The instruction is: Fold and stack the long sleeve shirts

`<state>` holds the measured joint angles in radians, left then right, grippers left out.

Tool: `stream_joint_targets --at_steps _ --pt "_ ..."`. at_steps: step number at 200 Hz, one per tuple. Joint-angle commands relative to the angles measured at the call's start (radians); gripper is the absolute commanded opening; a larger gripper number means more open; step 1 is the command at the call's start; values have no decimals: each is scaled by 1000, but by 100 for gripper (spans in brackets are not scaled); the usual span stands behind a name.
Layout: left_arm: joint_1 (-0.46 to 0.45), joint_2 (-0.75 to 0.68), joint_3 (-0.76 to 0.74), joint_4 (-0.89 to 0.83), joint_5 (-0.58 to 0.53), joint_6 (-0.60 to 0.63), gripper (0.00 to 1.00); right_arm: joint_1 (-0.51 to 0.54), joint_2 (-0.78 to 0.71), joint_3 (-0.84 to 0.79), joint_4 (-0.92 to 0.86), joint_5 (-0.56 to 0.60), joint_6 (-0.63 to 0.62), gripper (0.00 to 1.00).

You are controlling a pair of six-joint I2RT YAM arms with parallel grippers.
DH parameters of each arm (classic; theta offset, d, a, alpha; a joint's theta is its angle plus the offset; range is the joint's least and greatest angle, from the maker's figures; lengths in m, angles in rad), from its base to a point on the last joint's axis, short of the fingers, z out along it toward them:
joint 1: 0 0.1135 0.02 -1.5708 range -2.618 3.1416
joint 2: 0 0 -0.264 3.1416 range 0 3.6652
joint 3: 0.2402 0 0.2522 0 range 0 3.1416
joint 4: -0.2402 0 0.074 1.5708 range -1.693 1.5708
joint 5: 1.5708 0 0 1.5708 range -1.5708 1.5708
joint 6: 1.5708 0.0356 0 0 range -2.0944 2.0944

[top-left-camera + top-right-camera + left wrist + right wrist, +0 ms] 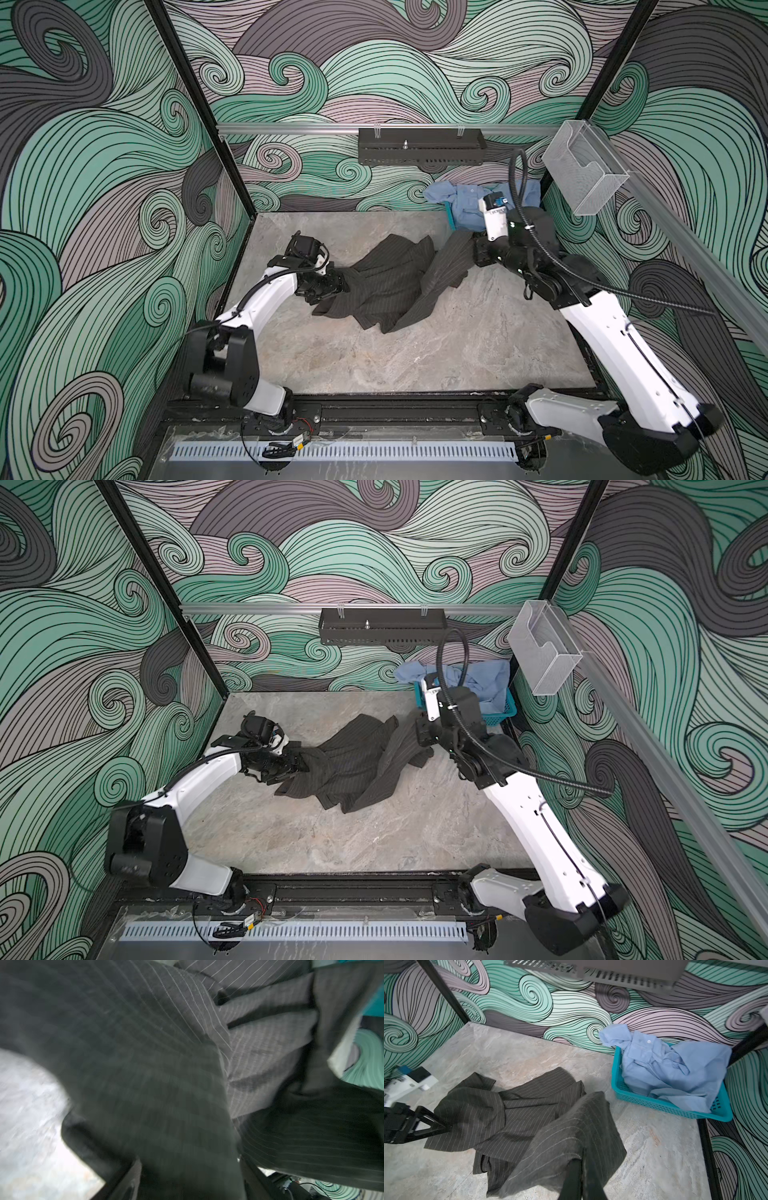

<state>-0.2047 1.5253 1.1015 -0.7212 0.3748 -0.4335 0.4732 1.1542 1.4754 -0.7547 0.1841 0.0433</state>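
Open tabletop along near edge of charcoal shirt

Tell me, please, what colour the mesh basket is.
Teal plastic mesh basket, clearest in the right wrist view.

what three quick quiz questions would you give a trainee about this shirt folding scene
1. How does the plain light blue cloth shirt sit? A) bunched in the teal plastic mesh basket B) folded in a neat square C) hanging in mid-air
2. True or false: the dark charcoal pinstriped cloth shirt is neatly folded.
3. Which gripper pinches a raised part of the charcoal shirt?
Key: 1 A; 2 false, it lies crumpled; 3 the right gripper.
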Motion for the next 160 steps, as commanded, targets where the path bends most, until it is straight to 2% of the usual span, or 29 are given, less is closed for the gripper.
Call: stream_joint_targets --at_steps 1,8,18,24,49,86,101,115,160 --pt "-31 67 53 3 30 5 61 -42 -31 -46 -15 -9 46 0" --pt "-34 76 71 0 37 4 47 -61 -34 -49 -15 -16 49 0" --pt "-36 71 111 -28 32 20 14 -82 -39 -40 -15 -27 48 0" --pt "-35 51 133 -44 30 35 0 -94 -41 -30 -16 -28 46 0" --pt "-19 -126 241 -130 6 76 0 -136 -29 55 -22 -36 21 0" --pt "7 -384 415 -195 -80 30 0 -176 67 236 -27 -52 -28 0" --pt "8 -397 506 -265 -70 6 0 -180 135 321 -28 -58 -50 0" --pt "8 -399 532 -289 -43 -27 0 -183 217 400 -27 -63 -69 0" --pt "10 -377 385 -234 -70 -100 0 -185 504 549 -41 -53 -143 0"
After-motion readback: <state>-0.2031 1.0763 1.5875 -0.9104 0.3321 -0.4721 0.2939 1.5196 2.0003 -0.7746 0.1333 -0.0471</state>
